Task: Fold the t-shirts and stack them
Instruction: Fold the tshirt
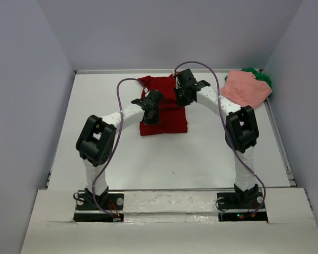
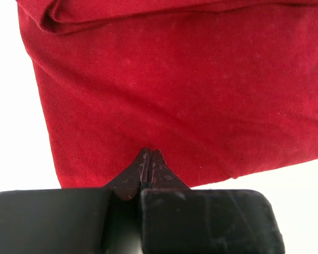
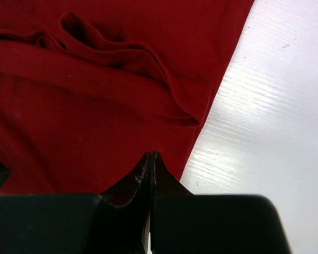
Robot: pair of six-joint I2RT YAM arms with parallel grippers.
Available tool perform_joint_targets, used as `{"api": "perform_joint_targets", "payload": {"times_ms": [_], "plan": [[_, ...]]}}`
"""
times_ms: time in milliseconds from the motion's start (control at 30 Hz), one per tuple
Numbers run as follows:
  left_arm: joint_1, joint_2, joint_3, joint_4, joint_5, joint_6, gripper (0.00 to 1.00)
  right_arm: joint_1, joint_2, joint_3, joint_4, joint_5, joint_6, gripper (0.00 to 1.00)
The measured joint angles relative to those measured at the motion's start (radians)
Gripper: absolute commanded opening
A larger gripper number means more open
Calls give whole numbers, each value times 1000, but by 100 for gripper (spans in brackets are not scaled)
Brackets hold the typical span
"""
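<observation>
**A:** Start on your left. What is that hand doing?

**B:** My left hand [image 2: 149,154] has its fingers pressed together, tips down at the left edge of the dark red shirt [image 1: 167,120]. I see no cloth between them, so I judge it grips nothing. I cannot tell whether the tips touch the cloth.

**A:** And the shirt itself?

**B:** It lies on the table [image 1: 175,159], in the middle toward the far side. It is narrowed to a tall strip with bunched folds across its middle. I take it as partly folded: sides in, the end-over-end fold not yet made.

**A:** Your right hand?

**B:** My right hand [image 3: 151,156] is closed the same way. It sits over the shirt's right edge near those rumpled folds, where cloth meets bare table. Nothing looks caught there either. One hand at each side would suit bringing one end over evenly.

**A:** The other shirts?

**B:** The pink shirt [image 1: 245,87] sits crumpled in the far right corner, partly on top of the green shirt [image 1: 261,75]. Both are well apart from my hands, set aside until the red one is done, I'd judge.
</observation>
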Motion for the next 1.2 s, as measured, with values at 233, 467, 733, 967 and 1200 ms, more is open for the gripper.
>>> {"api": "perform_joint_targets", "payload": {"times_ms": [233, 467, 733, 967, 1200], "plan": [[2, 0, -28, 19, 2, -18, 0, 2, 55, 30, 1, -44, 6, 0], [2, 0, -34, 29, 9, -24, 0, 11, 111, 41, -1, -70, 14, 0], [2, 8, -37, 43, 29, -26, 0, 22, 166, 101, -5, -77, 16, 0], [2, 14, -68, 59, 49, -32, 0, 22, 284, 251, -14, -66, -2, 0], [2, 15, -106, 88, 63, -39, 0, 22, 360, 376, -41, -50, -12, 0]]}}
